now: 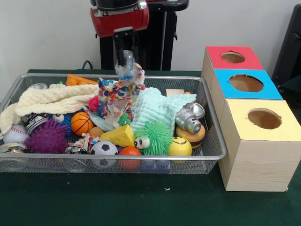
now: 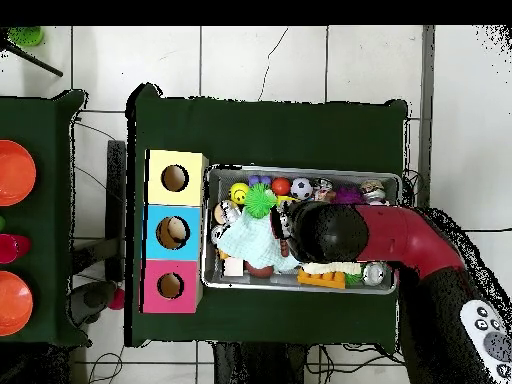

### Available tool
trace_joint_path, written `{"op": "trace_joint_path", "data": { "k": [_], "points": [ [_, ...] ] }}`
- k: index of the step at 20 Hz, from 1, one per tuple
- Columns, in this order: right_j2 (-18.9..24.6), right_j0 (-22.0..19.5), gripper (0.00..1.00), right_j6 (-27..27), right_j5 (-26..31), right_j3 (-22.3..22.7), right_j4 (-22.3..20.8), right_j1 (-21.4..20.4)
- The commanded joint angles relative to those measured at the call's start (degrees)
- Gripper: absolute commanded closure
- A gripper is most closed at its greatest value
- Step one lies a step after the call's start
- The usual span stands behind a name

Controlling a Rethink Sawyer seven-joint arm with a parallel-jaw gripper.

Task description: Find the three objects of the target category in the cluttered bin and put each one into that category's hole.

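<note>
The silver wire-mesh bin (image 1: 47, 157) is full of toys and cloths; it also shows in the overhead view (image 2: 300, 171). My gripper (image 1: 123, 57) hangs over the back middle of the bin. It is shut on crumpled clear plastic, with a colourful spotted cloth (image 1: 117, 94) hanging from it. The blue-faced box's round hole (image 1: 246, 83) lies to the right of the bin, between the red and yellow boxes. In the overhead view the arm (image 2: 330, 232) covers the bin's middle and hides the gripper. Something pale shows inside the blue box's hole (image 2: 173, 232). No clear bottle shows plainly.
A red-faced box (image 1: 214, 54) and a yellow-faced box (image 1: 282, 129) flank the blue one. The bin holds a crushed silver can (image 1: 188, 120), a cream towel (image 1: 51, 99), a mint cloth (image 1: 155, 106), a green spiky ball (image 1: 155, 136), a purple spiky ball (image 1: 47, 139) and several small balls.
</note>
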State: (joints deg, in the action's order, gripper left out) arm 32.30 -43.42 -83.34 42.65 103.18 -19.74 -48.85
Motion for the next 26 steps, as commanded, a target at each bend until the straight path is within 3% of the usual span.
{"op": "trace_joint_path", "data": {
  "k": [1,8,20,26],
  "points": [
    [7.74,0.24,1.0,7.78,-5.87,5.6,-3.27,-0.61],
    [9.86,2.24,1.0,12.33,-5.54,4.3,-10.49,1.31],
    [12.87,6.67,1.0,10.42,-3.45,3.06,-14.62,2.85],
    [16.4,7.9,1.0,14.98,-4.0,2.56,-18.51,3.95]
  ]
}}
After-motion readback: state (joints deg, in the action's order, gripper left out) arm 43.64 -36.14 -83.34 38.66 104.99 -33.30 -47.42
